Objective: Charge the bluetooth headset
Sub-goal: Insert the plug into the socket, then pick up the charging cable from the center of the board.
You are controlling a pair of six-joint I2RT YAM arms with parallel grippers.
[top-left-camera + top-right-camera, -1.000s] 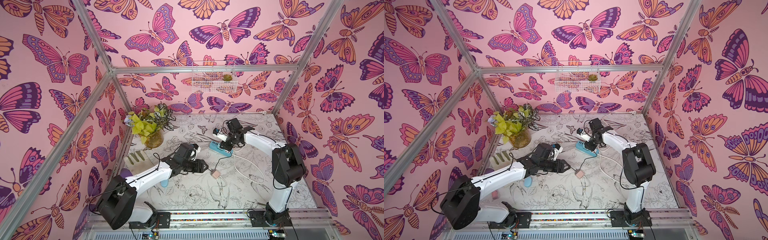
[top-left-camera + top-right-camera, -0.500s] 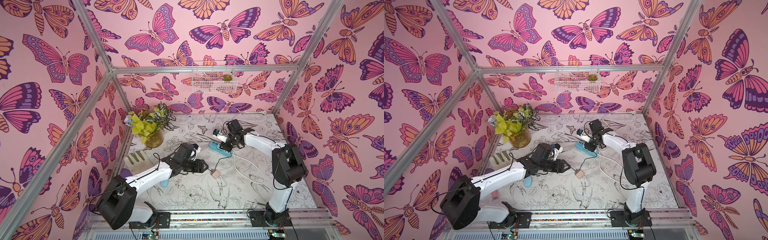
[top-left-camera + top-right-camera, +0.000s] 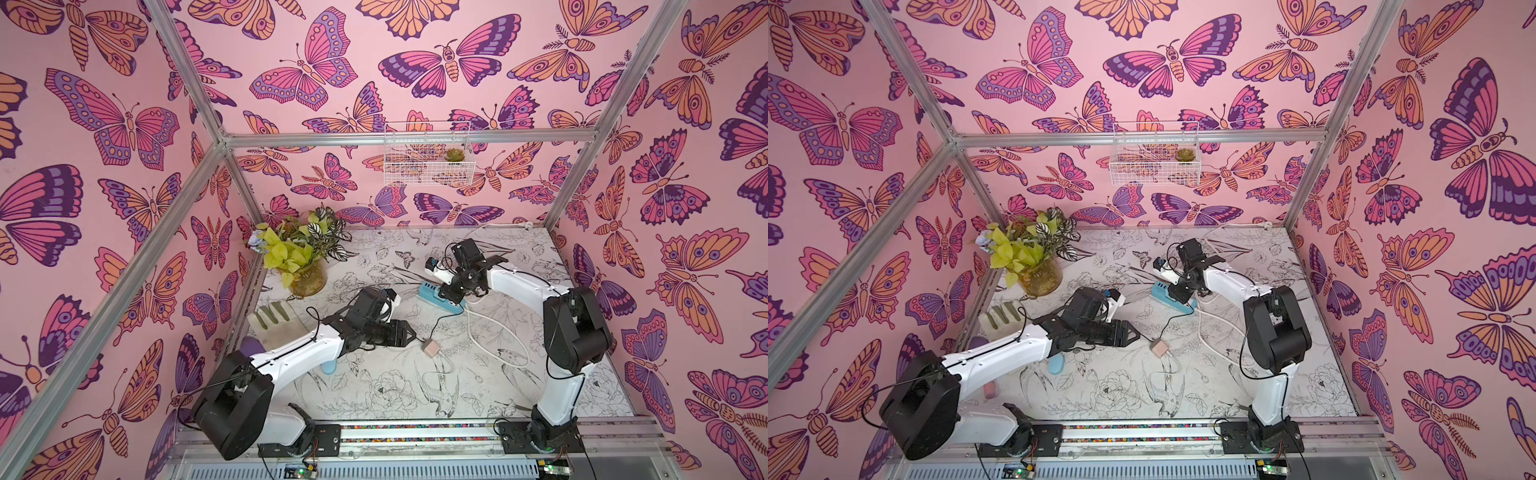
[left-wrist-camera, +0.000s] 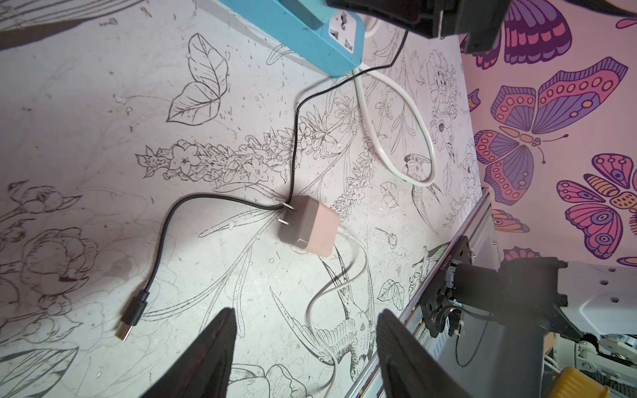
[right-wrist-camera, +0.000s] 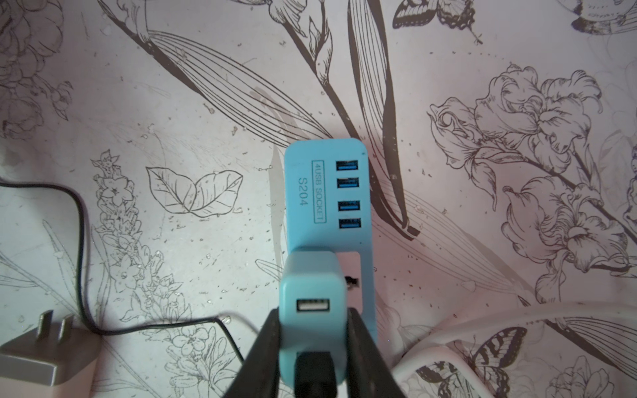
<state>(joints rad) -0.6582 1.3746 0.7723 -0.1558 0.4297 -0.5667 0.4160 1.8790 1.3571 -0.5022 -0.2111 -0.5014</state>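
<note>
Grip: my right gripper (image 5: 313, 320) is clamped narrow on the blue adapter (image 5: 312, 286), one finger on each flank.
Adapter: it stands upright over the socket end of the blue power strip (image 5: 327, 200). I cannot tell whether its prongs are seated. One USB port on its face is empty, and a black connector sits in the face next to it.
Strip: it lies flat on the table (image 5: 138, 103), with four USB ports in a row and the print "4USB SOCKET S204". A white cord (image 4: 396, 138) loops away from it.
Free hand: my left gripper (image 4: 305, 320) hangs above the table with its jaws wide apart, holding nothing.
Cable: the black cable (image 4: 165, 234) lies slack ahead of my left fingers. Its small plug (image 4: 132, 317) lies free on the table.
Pink charger (image 4: 310, 227): it lies on its side near my left gripper, prongs bare, with the black cable running against them. A thin white lead trails from its other end.
Headset: a pale-blue rounded object (image 3: 1056, 365) lies on the table, partly under my left arm. I cannot tell whether this is the headset.
</note>
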